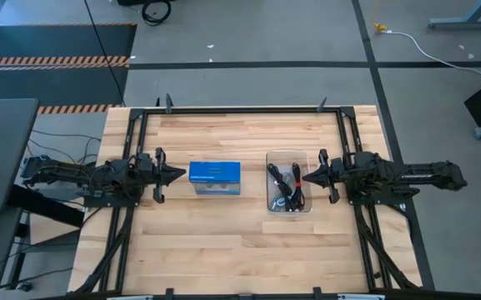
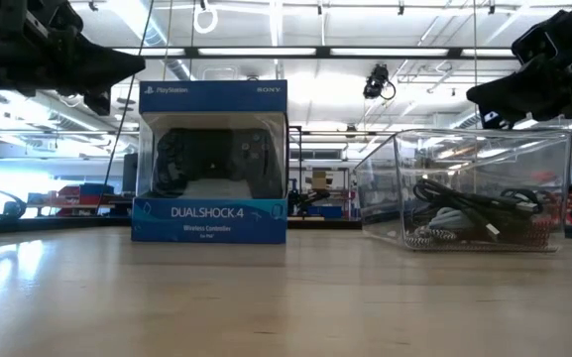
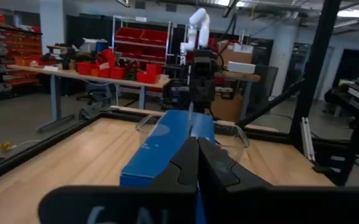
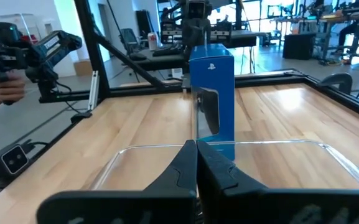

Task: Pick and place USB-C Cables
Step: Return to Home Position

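Note:
Several USB-C cables (image 1: 286,188), mostly black with one grey, lie tangled inside a clear plastic tray (image 1: 270,158) right of the table's middle; the low view shows the cables (image 2: 474,218) on the tray's floor. My left gripper (image 1: 180,175) hovers shut just left of the blue box (image 1: 215,177), above the table. My right gripper (image 1: 306,176) hovers shut over the tray's right rim. In the wrist views each gripper (image 3: 197,152) (image 4: 196,155) shows its fingers closed together, with the blue box (image 4: 212,93) ahead.
The blue DualShock 4 box (image 2: 212,164) stands upright on the wooden table (image 1: 223,242) between the two grippers. A black frame (image 1: 240,109) runs along the table's far edge and sides. A person's hand (image 4: 5,87) shows in the room beyond the table.

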`<control>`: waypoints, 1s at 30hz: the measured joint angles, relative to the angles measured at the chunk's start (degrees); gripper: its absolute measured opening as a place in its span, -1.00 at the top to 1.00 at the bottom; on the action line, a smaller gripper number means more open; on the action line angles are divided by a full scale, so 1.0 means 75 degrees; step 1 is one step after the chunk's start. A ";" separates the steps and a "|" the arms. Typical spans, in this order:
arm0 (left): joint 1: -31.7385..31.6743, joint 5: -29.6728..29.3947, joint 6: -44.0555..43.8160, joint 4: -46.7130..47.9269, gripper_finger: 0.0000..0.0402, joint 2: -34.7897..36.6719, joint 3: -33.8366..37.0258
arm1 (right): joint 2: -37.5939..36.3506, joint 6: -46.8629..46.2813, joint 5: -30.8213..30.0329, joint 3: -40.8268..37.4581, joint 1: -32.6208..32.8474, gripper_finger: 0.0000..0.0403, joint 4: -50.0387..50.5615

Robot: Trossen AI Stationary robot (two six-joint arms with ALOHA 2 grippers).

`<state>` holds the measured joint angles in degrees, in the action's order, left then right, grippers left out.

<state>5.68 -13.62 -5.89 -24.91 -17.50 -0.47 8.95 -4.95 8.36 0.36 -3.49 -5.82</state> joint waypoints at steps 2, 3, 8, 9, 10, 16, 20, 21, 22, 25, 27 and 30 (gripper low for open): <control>-0.0051 0.0095 -0.0103 0.0115 0.98 -0.0003 0.0000 | 0.0000 -0.0008 0.0159 0.0000 -0.0151 0.98 0.0003; -0.0083 0.0111 -0.0139 0.0185 0.98 -0.0007 0.0000 | 0.0000 -0.0048 0.0215 0.0000 -0.0227 0.98 0.0000; -0.0268 0.0150 -0.0177 0.0551 0.98 -0.0014 0.0000 | 0.0000 -0.0127 0.0249 0.0000 -0.0605 0.98 0.0016; -0.0315 0.0244 -0.0192 0.0545 0.98 -0.0015 0.0000 | 0.0000 -0.0166 0.0290 0.0000 -0.0665 0.98 0.0017; -0.0359 0.0394 -0.0195 0.0520 0.98 -0.0015 0.0003 | 0.0000 -0.0193 0.0403 0.0000 -0.0711 0.98 0.0015; -0.0415 0.0826 -0.0087 0.0330 0.98 -0.0015 0.0004 | 0.0003 -0.0136 0.0898 0.0000 -0.0751 0.98 0.0029; -0.0414 0.0794 -0.0102 0.0527 0.98 -0.0015 0.0006 | 0.0003 -0.0105 0.0864 0.0000 -0.0748 0.98 0.0029; -0.0414 0.0797 -0.0108 0.0622 0.98 -0.0017 0.0006 | 0.0003 -0.0062 0.0878 0.0000 -0.0747 0.98 0.0029; -0.0414 0.0799 -0.0111 0.0682 0.98 -0.0017 0.0006 | 0.0003 -0.0013 0.0914 0.0001 -0.0745 0.98 0.0029; -0.0380 0.0837 -0.0109 0.0722 0.98 -0.0015 0.0006 | 0.0003 -0.0150 0.1044 0.0003 -0.0737 0.98 -0.0034; -0.0379 0.0854 0.0006 0.0667 0.98 -0.0015 0.0006 | 0.0005 -0.0318 0.1039 0.0003 -0.0739 0.98 -0.0039; -0.0376 0.0855 0.0332 0.0607 0.98 -0.0015 0.0006 | 0.0003 -0.0522 0.1029 0.0003 -0.0739 0.98 -0.0031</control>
<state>2.85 -7.20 -3.40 -20.36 -17.61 -0.43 8.97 -8.87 16.08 0.38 -9.04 -6.06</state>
